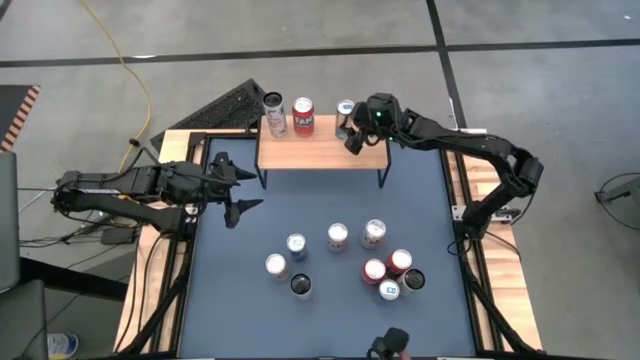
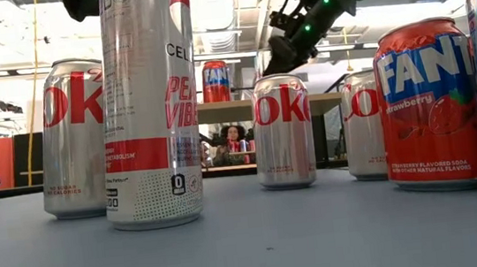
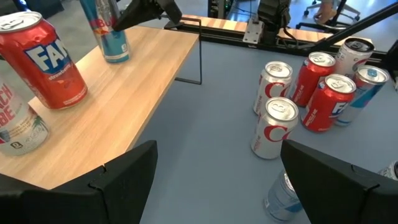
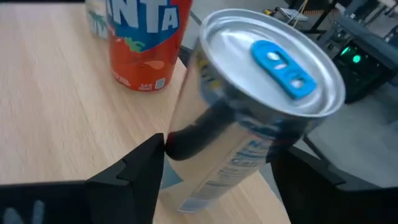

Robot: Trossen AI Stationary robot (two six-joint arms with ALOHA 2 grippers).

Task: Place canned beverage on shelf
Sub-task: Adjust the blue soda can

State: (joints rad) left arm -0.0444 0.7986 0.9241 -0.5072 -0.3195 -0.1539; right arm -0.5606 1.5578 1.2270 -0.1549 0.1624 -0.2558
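The shelf (image 1: 320,155) stands at the table's far side, a light-wood top on thin black legs. A white can (image 1: 273,113) and a red Fanta can (image 1: 303,116) stand on their bases at its far edge. A slim silver-and-blue can (image 4: 249,106) with a blue tab is at the shelf's right end, between the fingers of my right gripper (image 1: 352,133). Its base (image 3: 117,57) is at the shelf top; I cannot tell whether it rests there. My left gripper (image 1: 240,190) hangs open left of the shelf and touches nothing. My right gripper pinches the slim can's side wall (image 4: 180,140), a little below the rim, between its two fingers. The fingers come from the table's right side, slanting slightly down, and lie across the can. The can is a little tilted.
Several cans stand in a loose group (image 1: 375,262) on the blue mat (image 1: 240,300), near the middle and right: Coke, Fanta and a tall white one. A dark object (image 1: 390,345) sits at the near edge. Free wood shows in the middle of the shelf (image 3: 112,106).
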